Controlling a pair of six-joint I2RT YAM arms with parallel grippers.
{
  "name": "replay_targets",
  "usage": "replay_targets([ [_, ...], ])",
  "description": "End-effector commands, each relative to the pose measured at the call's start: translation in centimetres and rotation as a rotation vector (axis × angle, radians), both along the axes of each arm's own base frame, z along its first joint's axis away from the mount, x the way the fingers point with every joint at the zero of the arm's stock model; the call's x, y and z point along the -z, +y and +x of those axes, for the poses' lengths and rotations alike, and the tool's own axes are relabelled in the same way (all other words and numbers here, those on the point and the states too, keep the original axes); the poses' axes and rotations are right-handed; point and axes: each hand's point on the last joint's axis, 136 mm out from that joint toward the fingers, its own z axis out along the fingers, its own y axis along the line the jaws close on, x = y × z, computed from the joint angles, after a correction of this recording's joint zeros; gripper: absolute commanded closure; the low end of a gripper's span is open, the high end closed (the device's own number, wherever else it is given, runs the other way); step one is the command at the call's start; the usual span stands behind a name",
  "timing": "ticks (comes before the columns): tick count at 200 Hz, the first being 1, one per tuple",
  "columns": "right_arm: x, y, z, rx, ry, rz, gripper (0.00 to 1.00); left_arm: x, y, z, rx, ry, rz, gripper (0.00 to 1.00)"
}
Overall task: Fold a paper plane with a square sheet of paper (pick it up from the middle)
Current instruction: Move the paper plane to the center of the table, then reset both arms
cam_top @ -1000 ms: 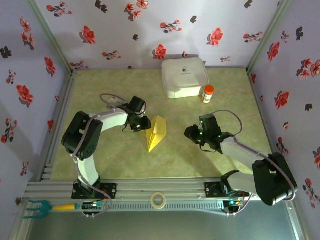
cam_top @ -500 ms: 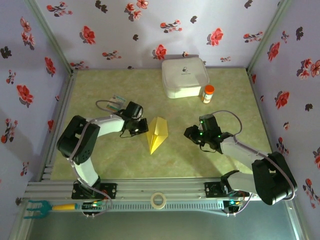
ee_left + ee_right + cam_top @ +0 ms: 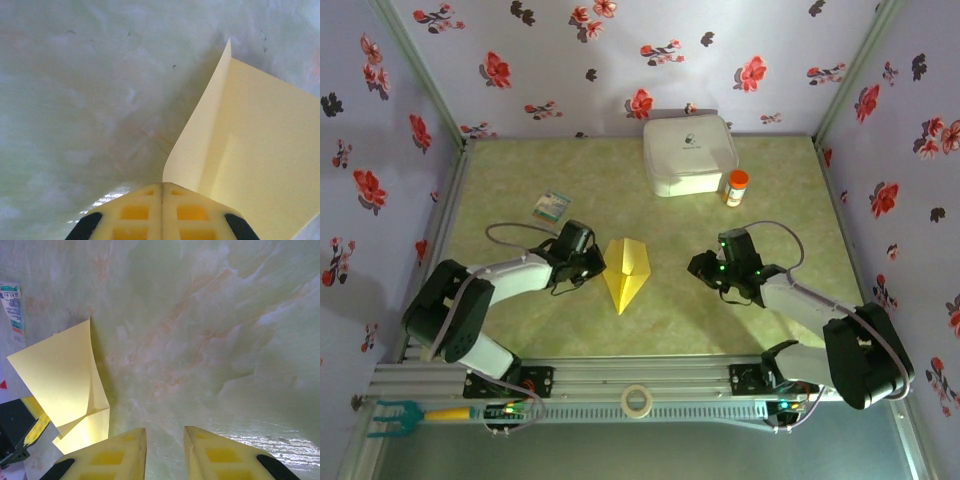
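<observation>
At the left claw (image 3: 161,186) tips lies the paper plane (image 3: 250,150), edge pinched.

Left gripper (image 3: 161,186) pinched closed, right gripper (image 3: 164,435) slightly ajar.

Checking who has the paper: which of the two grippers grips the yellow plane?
The left gripper: its jaws are shut on the paper plane's edge. The right gripper stands apart from it, jaws parted, empty.
</observation>
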Motion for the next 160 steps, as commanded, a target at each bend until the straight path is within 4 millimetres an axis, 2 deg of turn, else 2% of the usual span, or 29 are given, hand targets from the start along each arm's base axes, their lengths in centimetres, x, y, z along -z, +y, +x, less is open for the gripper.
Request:
replay_targets([
  [1, 0.2, -0.3, 0.0, 0.003, -0.002, -0.006, 0.73, 0.1, 0.4, 0.1, -0.087, -0.013, -0.008, 0.98],
  [34, 0.3, -0.4, 0.0, 0.003, -0.003, -0.013, 0.73, 0.8, -0.2, -0.7, -0.091, 0.009, -0.009, 0.96],
  [51, 0.2, -0.4, 0.0, 0.000, -0.005, -0.019, 0.73, 0.6, -0.5, -0.9, -0.089, 0.006, -0.013, 0.86],
  [69, -0.1, -0.7, 0.1, 0.001, -0.011, -0.035, 0.72, 0.1, 0.0, -1.1, -0.097, -0.006, 0.009, 0.70],
  [90, -0.9, -1.9, 0.4, 0.009, -0.035, -0.103, 0.68, -1.1, 0.8, -1.0, -0.102, -0.042, 0.040, 0.62],
  [102, -1.8, -3.2, 0.7, 0.020, -0.061, -0.179, 0.63, -1.9, 1.4, -1.0, -0.101, -0.069, 0.062, 0.58],
  [129, -5.3, -8.8, 1.7, 0.107, -0.172, -0.482, 0.52, -4.4, 3.6, -0.4, -0.073, -0.166, 0.181, 0.48],
  [148, -8.7, -13.5, 2.8, 0.220, -0.312, -0.729, 0.37, -7.3, 6.2, 0.8, -0.050, -0.270, 0.334, 0.38],
  [160, -10.3, -15.2, 3.7, 0.257, -0.406, -0.838, 0.24, -9.5, 8.4, 1.9, -0.058, -0.340, 0.456, 0.27],
])
